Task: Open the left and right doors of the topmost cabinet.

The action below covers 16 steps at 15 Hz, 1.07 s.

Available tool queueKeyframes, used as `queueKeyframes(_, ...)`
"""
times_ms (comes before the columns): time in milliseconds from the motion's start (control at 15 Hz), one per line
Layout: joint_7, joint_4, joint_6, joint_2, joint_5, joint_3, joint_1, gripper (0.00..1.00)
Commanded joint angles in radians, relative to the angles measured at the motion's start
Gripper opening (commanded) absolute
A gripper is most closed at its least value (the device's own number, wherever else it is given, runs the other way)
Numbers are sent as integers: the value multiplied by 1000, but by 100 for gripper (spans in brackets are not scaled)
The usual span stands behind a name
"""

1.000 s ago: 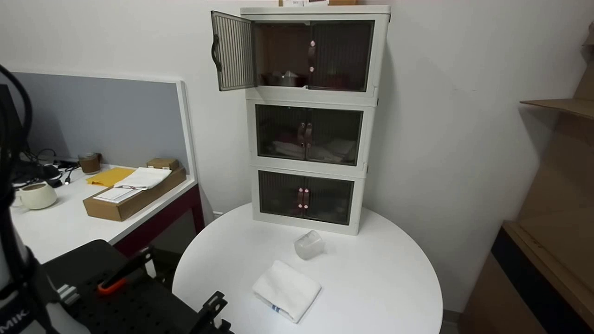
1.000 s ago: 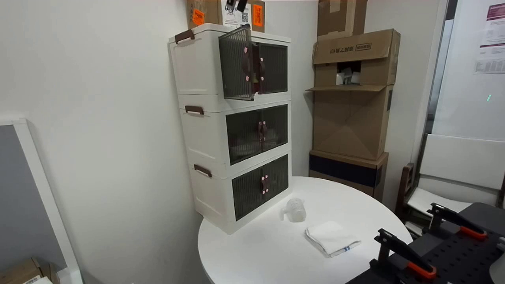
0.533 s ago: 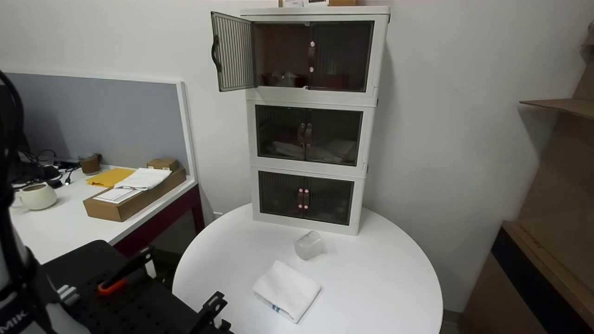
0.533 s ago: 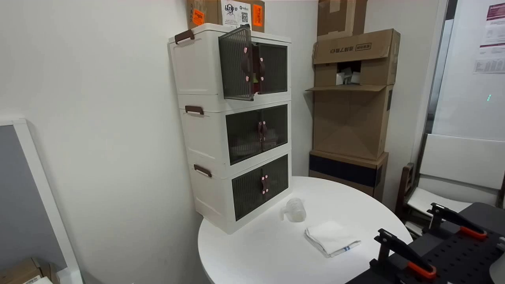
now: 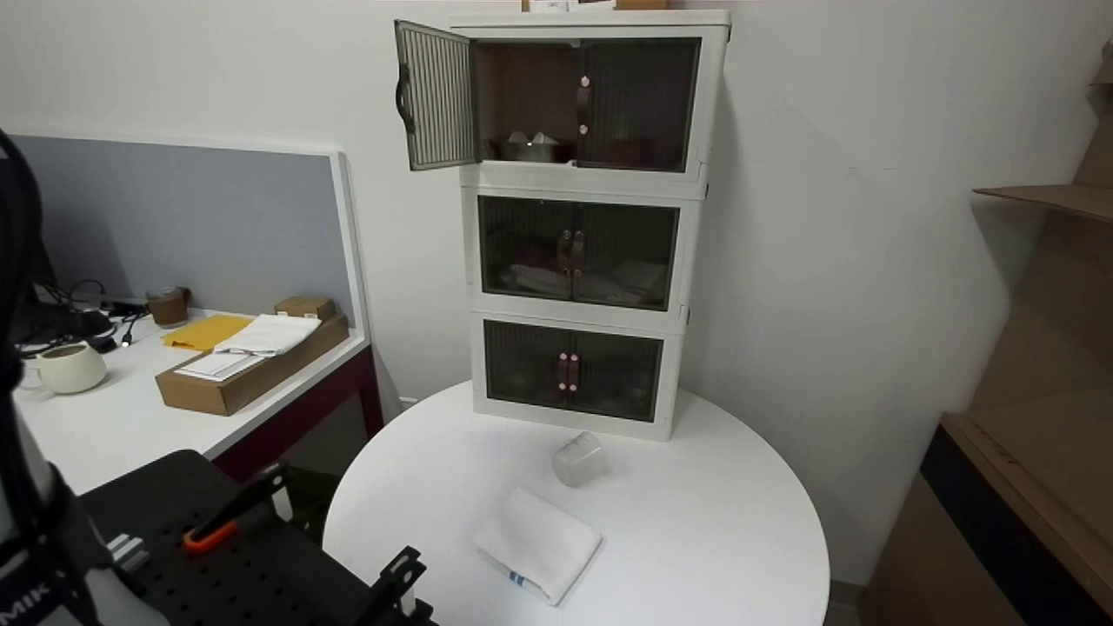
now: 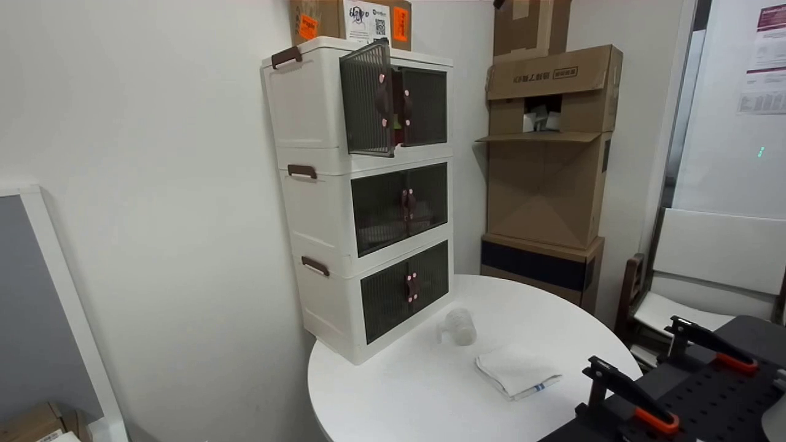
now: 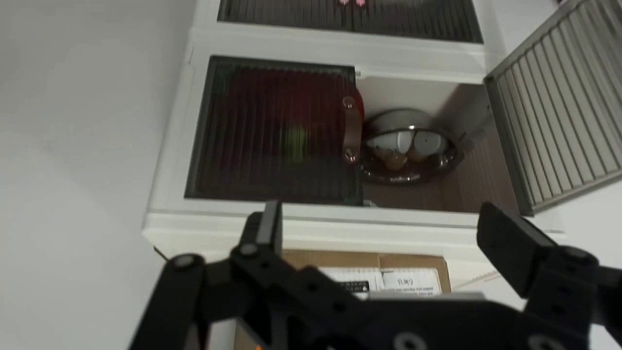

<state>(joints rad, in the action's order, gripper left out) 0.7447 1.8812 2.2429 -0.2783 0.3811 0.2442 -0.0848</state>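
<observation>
My arm (image 5: 39, 574) stands only partly in frame at the left edge of an exterior view, pale near the bottom and dark higher up, its upper reach cut off by the frame. In both exterior views a round white worktop (image 5: 713, 530) carries a tall stack of three white boxes (image 6: 319, 215), and the uppermost is the topmost cabinet (image 6: 301, 104), with a cardboard box (image 6: 319, 12) on its lid. The cabinet's left door (image 5: 442, 100), a smoky, ribbed, see-through panel, is swung well out from the front and bares a dim interior. Its right door (image 5: 643, 104), darker, lies flat in the white frame, closed; through it, in the wrist view, show a blurred red shape (image 7: 262, 99) and a yellow-green patch (image 7: 296, 141). In that view, where the cabinet appears upside down, my tool (image 7: 381, 226) has its two black fingers (image 7: 515, 248) spread wide, the cabinet's upper edge showing between them; how near they are to it, I cannot tell. Inside the cabinet sits a shiny metal bowl (image 7: 401, 119) of white and brown contents (image 7: 403, 142), too unclear to name. On the left door's free edge is a dark curved handle (image 5: 404, 100); on the right door's, a brown strap handle (image 7: 352, 129) with two round studs.
</observation>
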Motion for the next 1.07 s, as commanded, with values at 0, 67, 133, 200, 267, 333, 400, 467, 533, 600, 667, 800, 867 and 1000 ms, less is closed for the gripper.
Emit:
queueKeyframes(0, 194, -9, -124, 75, 145, 80, 13, 100)
queueKeyframes(67, 239, -12, -164, 99, 184, 91, 26, 100)
queueKeyframes(133, 287, -22, -202, 132, 232, 99, 37, 100)
queueKeyframes(200, 327, -28, -234, 159, 274, 98, 52, 100)
queueKeyframes(267, 367, -32, -254, 190, 328, 92, 68, 100)
queueKeyframes(333, 393, -37, -275, 218, 375, 81, 86, 100)
queueKeyframes(400, 410, -50, -300, 252, 429, 70, 102, 100)
queueKeyframes(467, 423, -62, -326, 284, 478, 58, 118, 100)
queueKeyframes(533, 441, -85, -365, 320, 512, 42, 133, 100)
queueKeyframes(600, 453, -108, -401, 352, 532, 27, 149, 100)
queueKeyframes(667, 453, -137, -435, 383, 546, 10, 164, 100)
queueKeyframes(800, 432, -73, -385, 339, 512, -20, 182, 100)
queueKeyframes(867, 432, -95, -401, 362, 514, -31, 189, 100)
queueKeyframes(1000, 431, -121, -412, 386, 515, -40, 195, 100)
